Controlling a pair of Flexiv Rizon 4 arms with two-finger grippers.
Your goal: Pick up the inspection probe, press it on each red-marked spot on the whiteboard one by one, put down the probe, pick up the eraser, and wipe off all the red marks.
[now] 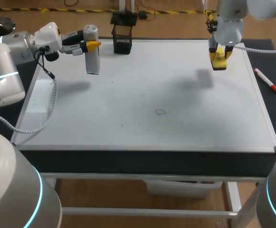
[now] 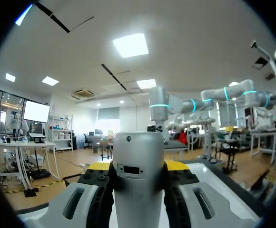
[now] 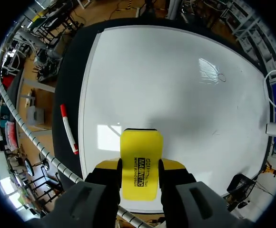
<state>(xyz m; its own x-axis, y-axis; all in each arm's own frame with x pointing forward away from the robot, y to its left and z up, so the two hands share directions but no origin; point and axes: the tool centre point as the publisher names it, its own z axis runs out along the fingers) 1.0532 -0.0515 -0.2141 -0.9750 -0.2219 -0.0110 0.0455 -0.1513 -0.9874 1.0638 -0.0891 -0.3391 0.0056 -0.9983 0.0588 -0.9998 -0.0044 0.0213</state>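
1. Whiteboard (image 1: 142,95) — one, flat on the dark table (image 1: 128,161).
2. Black holder (image 1: 123,38) — one, upright at the board's far edge.
3. Inspection probe (image 1: 92,59) — one, grey, upright over the far left of the board, clamped between the fingers of the left gripper (image 1: 91,45); no label legible.
4. Eraser (image 1: 219,61) — one, yellow, black print on its face, gripped by the right gripper (image 1: 220,56) over the far right of the board.
5. Marker (image 1: 266,80) — one, red-and-white, lying on the table just beside the board's right edge.
6. Drawn circle (image 1: 160,112) — one, small, near the board's middle.

robotics lab: left arm (image 1: 14,47), right arm (image 1: 233,19) over whiteboard (image 1: 142,95) on black table (image 1: 142,161), red marker (image 1: 267,80) beside
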